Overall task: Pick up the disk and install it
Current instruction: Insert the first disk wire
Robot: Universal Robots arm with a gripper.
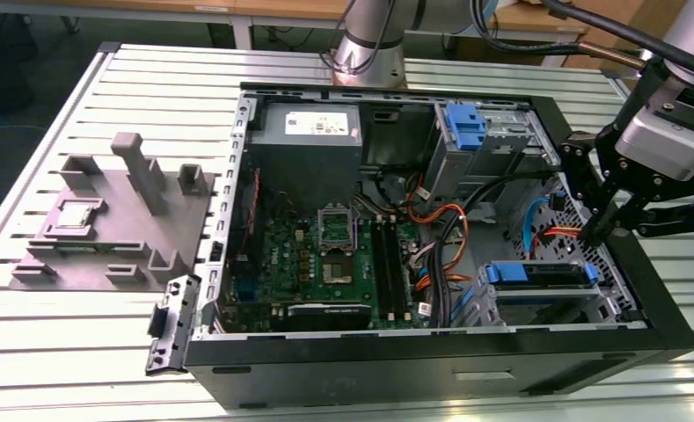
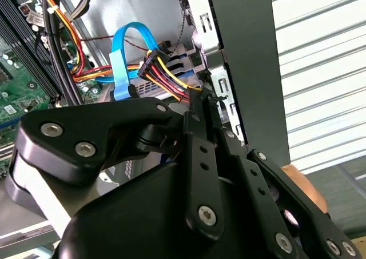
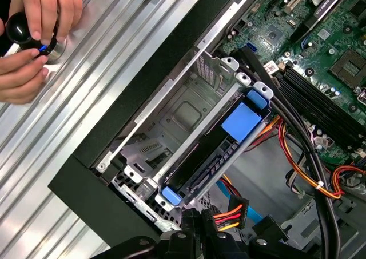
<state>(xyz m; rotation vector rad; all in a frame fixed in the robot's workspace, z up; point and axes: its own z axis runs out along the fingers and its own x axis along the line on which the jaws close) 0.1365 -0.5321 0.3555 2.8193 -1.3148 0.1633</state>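
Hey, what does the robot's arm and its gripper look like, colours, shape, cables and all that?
The arm has a shiny silver-grey metal tube, with light grey joint housing near the wrist and black cables draped alongside. The gripper is matte black: angular linkage bars joined by round silver screw heads, narrowing to slim jaws. In the second wrist view the gripper shows the same black links and a pale grey body panel.

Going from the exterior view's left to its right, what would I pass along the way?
Grey fixture block → green motherboard → bundle of orange and black cables → blue disk carrier in the case's drive bay → the robot's black gripper.
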